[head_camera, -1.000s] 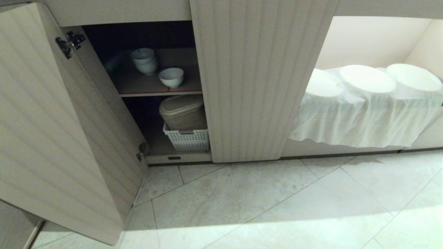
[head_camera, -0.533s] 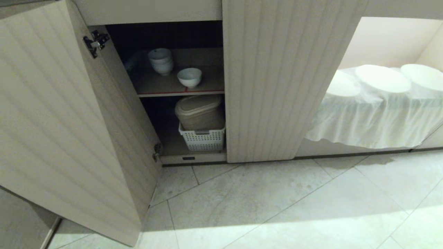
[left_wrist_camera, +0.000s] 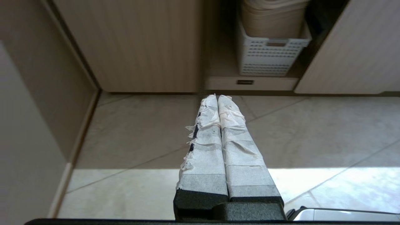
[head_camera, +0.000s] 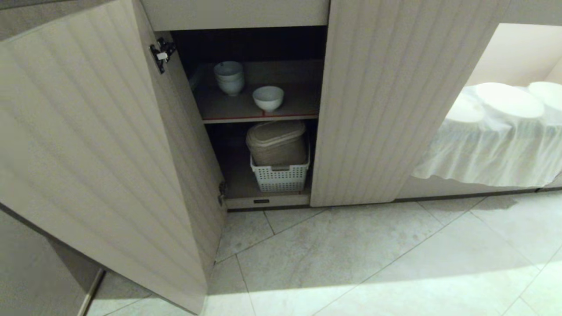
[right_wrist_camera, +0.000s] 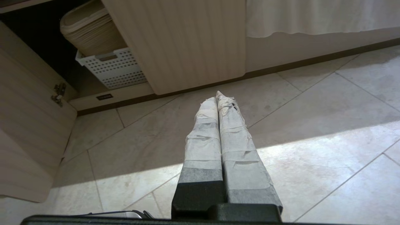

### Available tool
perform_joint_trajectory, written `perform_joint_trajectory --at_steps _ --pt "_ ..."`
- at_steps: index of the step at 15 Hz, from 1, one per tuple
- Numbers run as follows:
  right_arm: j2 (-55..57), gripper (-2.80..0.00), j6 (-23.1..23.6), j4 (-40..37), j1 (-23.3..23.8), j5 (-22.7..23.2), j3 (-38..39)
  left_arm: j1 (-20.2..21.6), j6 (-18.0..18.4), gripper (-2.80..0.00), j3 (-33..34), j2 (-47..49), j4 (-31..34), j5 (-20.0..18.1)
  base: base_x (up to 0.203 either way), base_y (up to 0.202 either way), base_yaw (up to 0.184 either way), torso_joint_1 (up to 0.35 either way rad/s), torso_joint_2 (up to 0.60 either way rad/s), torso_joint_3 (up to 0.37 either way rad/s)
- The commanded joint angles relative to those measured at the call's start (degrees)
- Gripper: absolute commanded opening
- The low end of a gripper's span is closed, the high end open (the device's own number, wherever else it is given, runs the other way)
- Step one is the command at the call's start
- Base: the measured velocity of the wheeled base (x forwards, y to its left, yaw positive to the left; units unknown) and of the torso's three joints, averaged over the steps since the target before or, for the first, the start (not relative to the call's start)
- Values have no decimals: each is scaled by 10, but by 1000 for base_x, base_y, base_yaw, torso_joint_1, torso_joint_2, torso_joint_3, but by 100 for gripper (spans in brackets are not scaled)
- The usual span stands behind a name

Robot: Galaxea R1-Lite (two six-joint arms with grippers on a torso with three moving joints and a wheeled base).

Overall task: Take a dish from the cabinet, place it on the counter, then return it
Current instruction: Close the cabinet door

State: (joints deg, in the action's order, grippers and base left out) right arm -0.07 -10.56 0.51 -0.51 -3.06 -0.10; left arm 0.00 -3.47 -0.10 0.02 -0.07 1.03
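- Nearest us, our left gripper (left_wrist_camera: 217,97) hangs low over the tiled floor (head_camera: 351,254), its taped fingers pressed together on nothing and pointing at the foot of the cabinet (head_camera: 386,101).
- Our right gripper (right_wrist_camera: 216,95) sits in the same low pose, fingers likewise pressed together and empty, aimed at the bottom edge of the closed fluted door.
- Neither arm shows in the head view.
- The cabinet's left door (head_camera: 101,153) stands swung wide open toward us.
- On the bottom shelf sits a white perforated basket (head_camera: 281,177) with a beige lidded bin (head_camera: 275,142) in it.
- On the red-edged upper shelf (head_camera: 259,117) the dish (head_camera: 268,98) stands upright near the front edge.
- Just behind it, to the left, is a stack of white bowls (head_camera: 229,77), apart from the dish.
- Far right, a white cloth (head_camera: 491,149) drapes over round shapes.
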Motion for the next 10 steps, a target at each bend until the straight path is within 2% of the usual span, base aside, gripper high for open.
perform_joint_trajectory --at_steps 1,5,10 --pt "1 -280 -1 0 0 0 0 0 0 -280 0 0 0 0 0 195 -4 -1 5 10" --pt "1 -280 -1 0 0 0 0 0 0 -280 0 0 0 0 0 152 -2 2 2 3" --pt "1 -280 -1 0 0 0 0 0 -1 -280 0 0 -1 0 0 0 0 0 0 0"
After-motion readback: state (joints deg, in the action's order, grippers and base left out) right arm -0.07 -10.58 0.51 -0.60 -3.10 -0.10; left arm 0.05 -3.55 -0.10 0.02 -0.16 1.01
